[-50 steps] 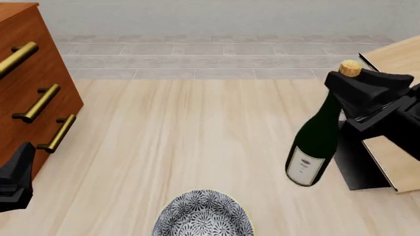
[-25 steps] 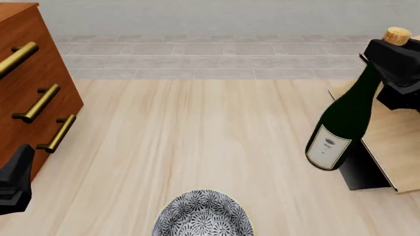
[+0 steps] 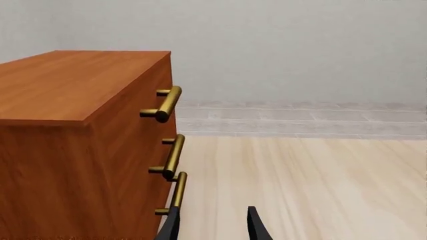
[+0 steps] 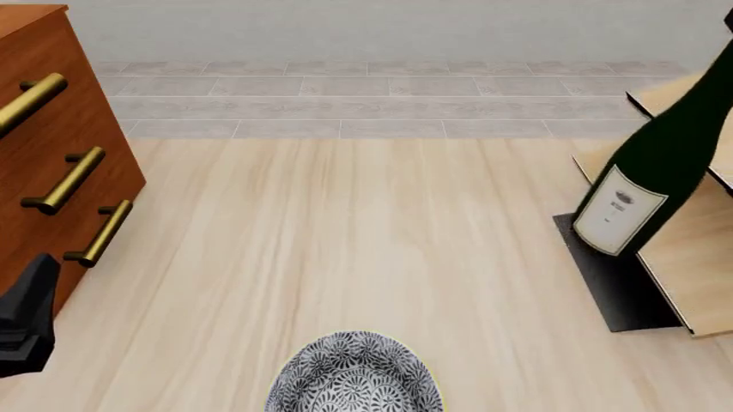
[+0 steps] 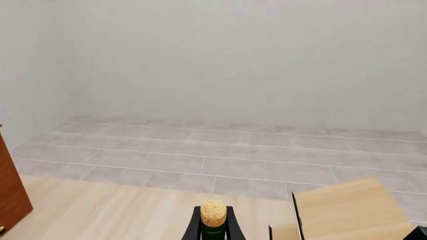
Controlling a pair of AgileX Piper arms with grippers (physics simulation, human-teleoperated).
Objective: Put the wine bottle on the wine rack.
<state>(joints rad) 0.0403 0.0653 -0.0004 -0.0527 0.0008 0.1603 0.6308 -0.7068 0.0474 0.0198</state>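
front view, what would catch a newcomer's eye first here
The dark green wine bottle hangs tilted in the air at the far right, its white label low, in front of the pale-wood wine rack. At the left edge stands a reddish-brown cabinet with brass handles, and a patterned bowl sits at the table's near edge.

Bright, even, flat simulator light; sharp renders, no glare or blur, hardly any shadows cast anywhere.

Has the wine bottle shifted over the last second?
Yes. In the front view the wine bottle has risen and gone right, from left of the wine rack to above its slanted panels, label over the black base.
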